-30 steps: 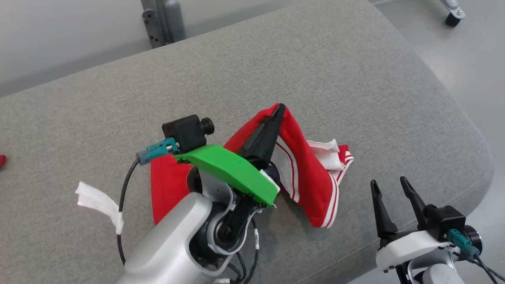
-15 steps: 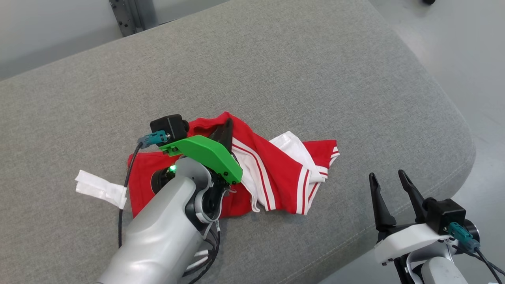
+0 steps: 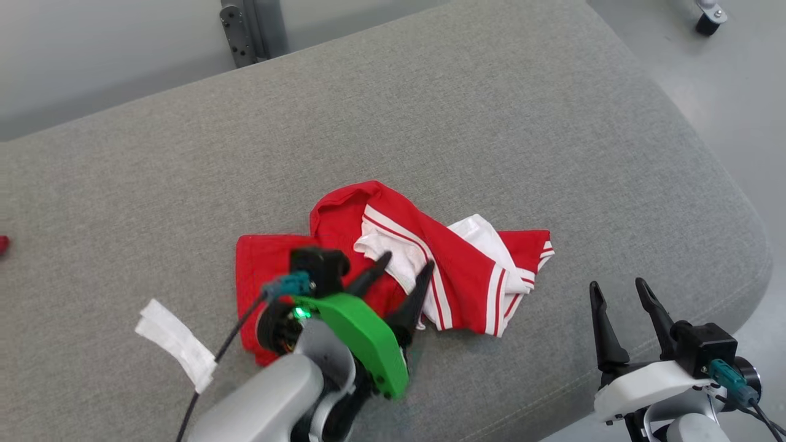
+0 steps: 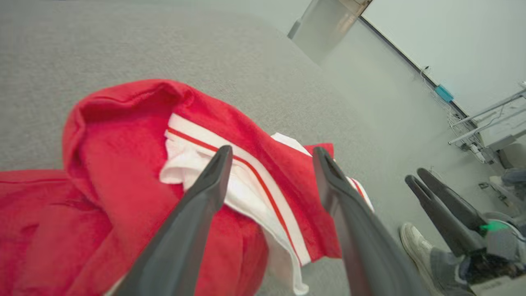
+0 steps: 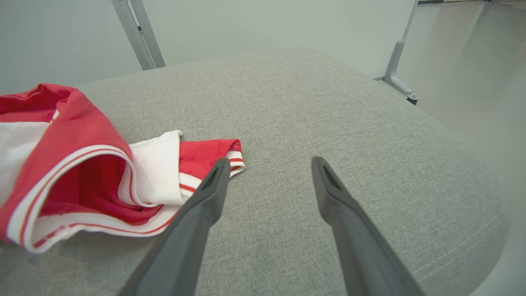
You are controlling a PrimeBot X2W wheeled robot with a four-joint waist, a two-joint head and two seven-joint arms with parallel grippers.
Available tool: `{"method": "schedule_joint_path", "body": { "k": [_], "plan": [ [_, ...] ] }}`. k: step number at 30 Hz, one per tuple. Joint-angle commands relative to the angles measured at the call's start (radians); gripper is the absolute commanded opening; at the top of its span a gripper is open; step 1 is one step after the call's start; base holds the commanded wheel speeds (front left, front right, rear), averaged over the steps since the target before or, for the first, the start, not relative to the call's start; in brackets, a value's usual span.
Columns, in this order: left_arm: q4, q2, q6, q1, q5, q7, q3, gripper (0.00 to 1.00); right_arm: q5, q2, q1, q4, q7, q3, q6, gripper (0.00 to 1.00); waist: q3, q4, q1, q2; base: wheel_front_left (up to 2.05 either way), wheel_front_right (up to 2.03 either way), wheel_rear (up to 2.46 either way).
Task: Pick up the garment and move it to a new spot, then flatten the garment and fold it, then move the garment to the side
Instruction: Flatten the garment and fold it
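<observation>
The garment (image 3: 393, 258) is a red piece with white panels and red-white striped trim, lying crumpled near the front of the grey cushion (image 3: 430, 116). Its folds also show in the left wrist view (image 4: 123, 164) and the right wrist view (image 5: 82, 172). My left gripper (image 3: 406, 261) hovers open just above the garment's near side, fingers spread, nothing between them. My right gripper (image 3: 617, 286) stands open over the cushion's front right edge, apart from the cloth; its fingers (image 5: 205, 197) point past the striped hem.
A white cloth tag (image 3: 175, 344) on the left arm's cable hangs over the cushion at lower left. Metal frame legs (image 3: 239, 31) rise behind the cushion. The cushion's rounded right edge drops to grey floor (image 3: 724, 92). A person's shoe (image 4: 415, 242) is on the floor.
My left gripper has opened and let go of the garment, which has dropped from a raised peak into a crumpled heap. The left arm has moved down. The right gripper stays open.
</observation>
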Motion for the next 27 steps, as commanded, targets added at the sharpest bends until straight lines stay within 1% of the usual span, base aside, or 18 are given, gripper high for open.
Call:
{"method": "schedule_joint_path", "body": {
  "k": [1,2,4,7,10,15,16,17,19,20,22,23,27],
  "plan": [
    [-0.054,0.032,0.027,0.031,0.014,0.023,-0.017,1.00,-0.004,0.000,0.006,-0.004,-0.003,0.002,0.000,1.00,-0.015,0.023,0.0000,0.0000,0.00,0.00,0.00],
    [-0.102,0.053,0.052,0.047,0.027,0.038,-0.032,1.00,-0.005,0.000,0.006,-0.005,-0.003,0.001,0.000,1.00,-0.015,0.026,0.0000,0.0000,0.00,0.00,0.00],
    [-0.162,0.072,0.093,0.085,0.029,0.058,-0.051,1.00,-0.005,-0.001,0.003,-0.006,-0.003,0.003,0.000,1.00,-0.013,0.033,0.0000,0.0000,0.00,0.00,0.00],
    [-0.201,0.084,0.129,0.113,0.028,0.080,-0.067,1.00,-0.006,-0.001,-0.006,-0.005,-0.003,0.009,0.000,1.00,-0.007,0.036,0.0000,0.0000,0.00,0.00,0.00],
    [-0.199,0.079,0.138,0.115,0.037,0.091,-0.084,1.00,-0.004,-0.001,-0.013,-0.004,-0.003,0.014,0.000,1.00,0.000,0.032,0.0000,0.0000,0.00,0.00,0.00],
    [-0.169,0.044,0.128,0.095,0.026,0.103,-0.095,1.00,0.002,0.000,-0.017,-0.001,-0.003,0.018,0.000,1.00,0.014,0.016,0.0000,0.0000,0.00,0.00,0.00],
    [-0.153,0.039,0.125,0.090,0.024,0.108,-0.097,0.95,0.004,0.000,-0.019,-0.001,-0.003,0.020,0.000,1.00,0.016,0.010,0.0000,0.0000,0.00,0.00,0.00],
    [-0.140,0.033,0.123,0.086,0.023,0.109,-0.098,0.76,0.007,-0.001,-0.019,0.000,-0.003,0.020,0.000,1.00,0.017,0.006,0.0000,0.0000,0.00,0.00,0.00],
    [-0.114,0.020,0.119,0.077,0.021,0.107,-0.096,0.49,0.010,0.000,-0.022,0.002,-0.003,0.022,0.000,1.00,0.020,-0.003,0.0000,0.0000,0.00,0.00,0.00],
    [-0.101,0.015,0.115,0.072,0.020,0.105,-0.094,0.45,0.012,0.000,-0.022,0.003,-0.003,0.022,0.000,1.00,0.020,-0.007,0.0000,0.0000,0.00,0.00,0.00],
    [-0.074,0.006,0.110,0.064,0.014,0.106,-0.091,0.22,0.013,-0.001,-0.021,0.005,-0.003,0.022,0.000,1.00,0.021,-0.014,0.0000,0.0000,0.00,0.00,0.00],
    [-0.060,0.001,0.108,0.059,0.013,0.103,-0.088,0.00,0.013,0.000,-0.022,0.005,-0.003,0.022,0.000,1.00,0.021,-0.017,0.0000,0.0000,0.00,0.00,0.00],
    [-0.037,-0.026,0.080,0.044,-0.002,0.085,-0.070,0.00,0.016,0.000,-0.022,0.008,-0.003,0.024,0.000,1.00,0.020,-0.028,0.0000,0.0000,0.00,0.00,0.00]
  ]
}}
